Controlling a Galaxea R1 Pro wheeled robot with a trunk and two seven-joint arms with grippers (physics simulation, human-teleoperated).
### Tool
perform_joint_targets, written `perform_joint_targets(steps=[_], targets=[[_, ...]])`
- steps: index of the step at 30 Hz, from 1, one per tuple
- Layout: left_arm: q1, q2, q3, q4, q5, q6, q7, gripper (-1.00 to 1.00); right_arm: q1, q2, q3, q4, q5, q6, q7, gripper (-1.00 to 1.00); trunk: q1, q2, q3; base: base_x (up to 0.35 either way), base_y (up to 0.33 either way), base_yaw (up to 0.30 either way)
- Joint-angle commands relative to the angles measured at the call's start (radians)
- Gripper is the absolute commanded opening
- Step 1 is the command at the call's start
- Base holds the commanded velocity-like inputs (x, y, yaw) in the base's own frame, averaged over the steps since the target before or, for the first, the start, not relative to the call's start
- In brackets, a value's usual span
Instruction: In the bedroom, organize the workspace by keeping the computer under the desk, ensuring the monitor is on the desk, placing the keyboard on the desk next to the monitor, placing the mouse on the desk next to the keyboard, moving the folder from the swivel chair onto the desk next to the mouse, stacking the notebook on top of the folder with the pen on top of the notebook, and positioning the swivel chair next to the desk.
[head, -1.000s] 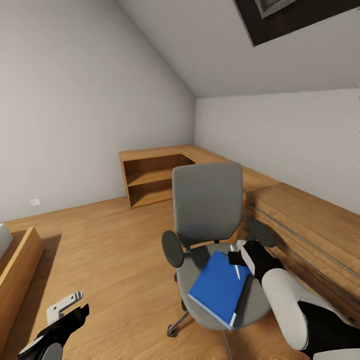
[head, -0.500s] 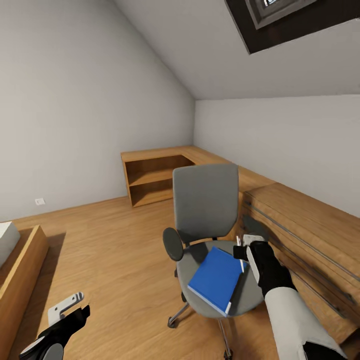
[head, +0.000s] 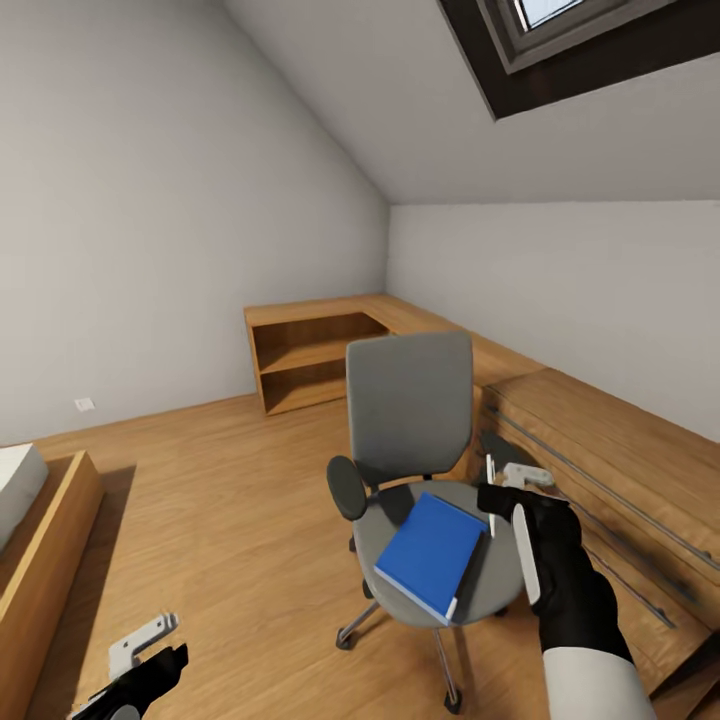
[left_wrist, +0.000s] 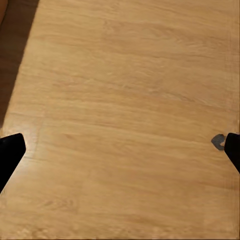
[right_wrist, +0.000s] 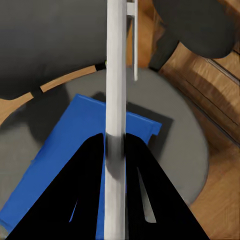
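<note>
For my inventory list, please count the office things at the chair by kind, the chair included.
Swivel chair: 1
Blue folder: 1
Pen, held in the right claw: 1
Total: 3

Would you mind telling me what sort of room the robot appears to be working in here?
Probably an attic bedroom or study: a sloped ceiling with a dark-framed skylight, a light wood plank floor, low wooden shelving along the walls, and a grey swivel chair carrying a blue folder.
</note>
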Motion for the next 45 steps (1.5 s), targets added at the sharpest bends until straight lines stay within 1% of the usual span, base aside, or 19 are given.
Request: perform_joint_targets(steps=[1,3,4,5,6,9,10,12,17,18,21,27,30,32,34,36,39,45], targets=[[0.0,0.0,-0.008,0.035,0.009,-0.002,0.007,1.0,0.0,0.001,-0.002,-0.007,-0.001,0.012,0.003,-1.0,-0.004,0.007,0.002,0.0,0.0,0.0],[0.0,-0.001,-0.019,0.119,0.009,-0.007,0.008,1.0,0.002,0.001,-0.002,-0.014,-0.004,0.02,0.003,-1.0,-0.012,0.021,0.009,0.0,0.0,0.0],[0.0,0.006,-0.051,0.426,0.002,-0.148,0.005,1.0,0.004,0.004,-0.003,-0.052,-0.007,0.028,0.003,-1.0,-0.015,0.028,0.012,0.0,0.0,0.0],[0.0,0.007,-0.053,0.468,0.001,-0.208,-0.002,1.0,0.004,0.005,-0.003,-0.054,-0.008,0.028,0.003,-1.0,-0.019,0.035,0.015,0.0,0.0,0.0],[0.0,0.008,-0.055,0.519,-0.001,-0.269,-0.036,1.0,0.004,0.005,-0.002,-0.056,-0.007,0.037,0.002,-1.0,-0.023,0.042,0.018,0.0,0.0,0.0],[0.0,0.008,-0.055,0.527,-0.002,-0.276,-0.042,1.0,0.004,0.005,-0.003,-0.057,-0.008,0.047,0.002,-1.0,-0.035,0.063,0.028,0.0,0.0,0.0],[0.0,0.006,-0.055,0.556,-0.002,-0.279,-0.044,1.0,0.004,0.005,-0.004,-0.058,-0.007,0.049,0.002,-1.0,-0.038,0.07,0.031,0.0,0.0,0.0],[0.0,0.005,-0.055,0.576,-0.003,-0.281,-0.044,1.0,0.004,0.004,-0.006,-0.059,-0.006,0.049,0.002,-1.0,-0.046,0.084,0.037,0.0,0.0,0.0],[0.0,0.008,-0.056,0.59,-0.002,-0.282,-0.044,1.0,0.004,0.0,-0.012,-0.062,-0.005,0.05,0.002,-1.0,-0.065,0.119,0.053,0.0,0.0,-0.026],[0.0,0.007,-0.056,0.591,-0.002,-0.282,-0.044,1.0,0.004,-0.001,-0.02,-0.063,-0.005,0.05,0.001,-1.0,-0.069,0.126,0.056,0.0,0.0,-0.16],[0.0,0.005,-0.057,0.603,-0.003,-0.283,-0.044,1.0,0.004,-0.001,-0.063,-0.064,-0.005,0.05,0.001,-1.0,-0.081,0.147,0.065,0.0,0.0,-0.219],[0.0,0.003,-0.057,0.617,-0.003,-0.284,-0.045,1.0,0.004,-0.001,-0.105,-0.065,-0.005,0.05,0.0,-1.0,-0.104,0.189,0.084,0.0,0.0,-0.257],[0.0,0.003,-0.057,0.62,-0.003,-0.285,-0.045,1.0,0.004,-0.001,-0.138,-0.076,-0.005,0.05,0.0,-1.0,-0.115,0.21,0.093,0.0,0.0,-0.267],[0.0,0.003,-0.057,0.623,-0.003,-0.285,-0.044,1.0,0.004,-0.001,-0.148,-0.085,-0.005,0.05,0.0,-1.0,-0.123,0.224,0.1,0.0,0.0,-0.268],[0.0,0.004,-0.067,0.631,-0.003,-0.288,-0.044,1.0,0.004,-0.001,-0.159,-0.093,-0.005,0.05,0.0,-1.0,-0.13,0.238,0.106,0.0,0.0,-0.268],[0.0,0.004,-0.083,0.639,-0.003,-0.302,-0.044,1.0,0.004,-0.001,-0.162,-0.095,-0.005,0.05,0.0,-1.0,-0.138,0.252,0.112,0.0,0.0,-0.268],[0.0,0.004,-0.12,0.663,-0.003,-0.369,-0.044,1.0,0.004,-0.002,-0.167,-0.097,-0.005,0.05,0.0,-1.0,-0.15,0.273,0.122,0.0,0.0,-0.269],[0.0,0.003,-0.132,0.676,-0.003,-0.381,-0.044,1.0,0.004,-0.003,-0.19,-0.097,-0.005,0.05,0.0,-1.0,-0.173,0.315,0.14,0.0,0.0,-0.269]])
